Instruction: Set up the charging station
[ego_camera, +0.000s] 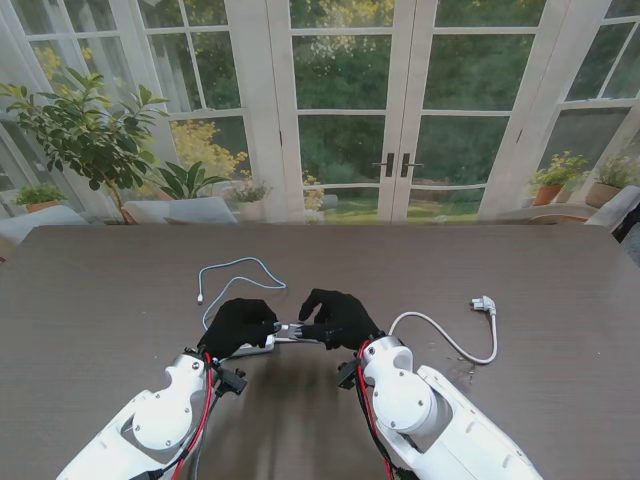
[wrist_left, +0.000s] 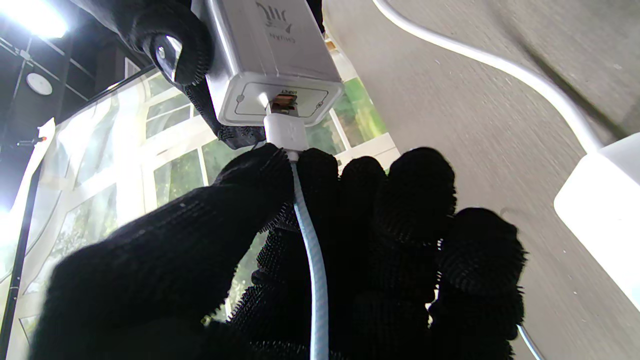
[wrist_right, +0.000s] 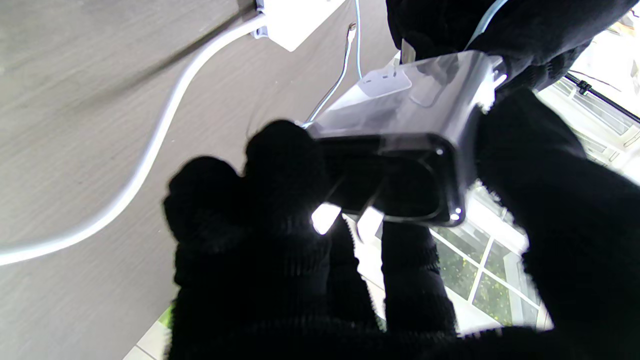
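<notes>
a: starting on the left of the dark wooden bench (ego_camera: 100, 290), a pale blue cable (ego_camera: 232, 268) loops away from me, its free plug lying bare on the wood.

b: and its other end?

a: in the left hand (ego_camera: 238, 325). the left wrist view shows the black-gloved fingers (wrist_left: 260, 175) pinching the cable's white connector (wrist_left: 284, 131), which sits right at the port of the charger brick (wrist_left: 272, 55). i can't tell whether it is fully seated.

b: who has the brick?

a: the right hand (ego_camera: 338, 318), just beside the left one near the middle of the bench. from the right wrist, its fingers (wrist_right: 280, 165) and thumb are clamped around the brick's body, with the prong end facing the camera. the brick is held up off the wood between the two hands.

b: anything on the right side?

a: a thicker white cord (ego_camera: 455, 340) curves out from beside the right hand and ends in a wall plug (ego_camera: 483, 303) lying flat, well apart from the hands. a white block (wrist_left: 600, 210) with that cord attached rests on the bench near the left hand; likely a power strip, but it is too cropped to be sure.
</notes>
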